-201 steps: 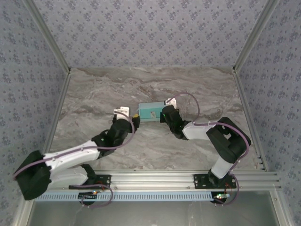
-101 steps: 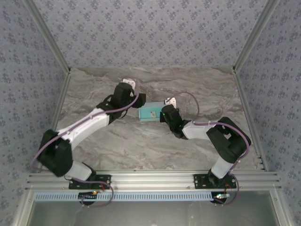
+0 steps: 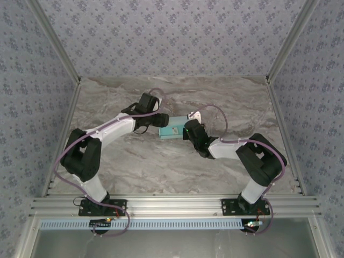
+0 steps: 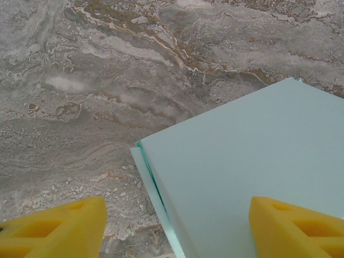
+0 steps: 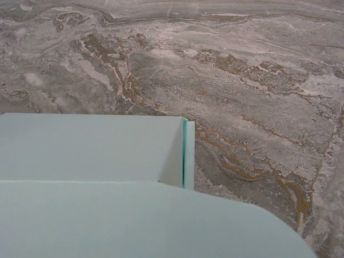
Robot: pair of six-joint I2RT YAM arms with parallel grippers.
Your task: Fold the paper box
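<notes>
Start at the near rail, with both arm bases bolted side by side at the edge of the table (image 3: 161, 166). Follow the right arm inward to the right gripper (image 3: 186, 130), set against the right end of the paper box (image 3: 171, 128). Read as fully closed; with fingers hidden in the right wrist view, judge a pinch on thin card as probable, not confirmed. Note there the pale turquoise flap (image 5: 134, 220) spreading from the lens over an upright end wall (image 5: 173, 158): likely held to anchor the box against sliding. Follow the left arm, bent far across, to the left gripper (image 3: 157, 119) at the opposite, left end. Read as wide open and holding nothing: yellow fingertips (image 4: 54, 226) well apart, straddling the box corner (image 4: 141, 146), one over bare marble, the other over the top panel. Take as placed for work on the left end, given the thin layered edge there. Locate the box flat on the marble near mid-table, between the two grippers, beyond both bases. Treat folding as already complete, left end included.
</notes>
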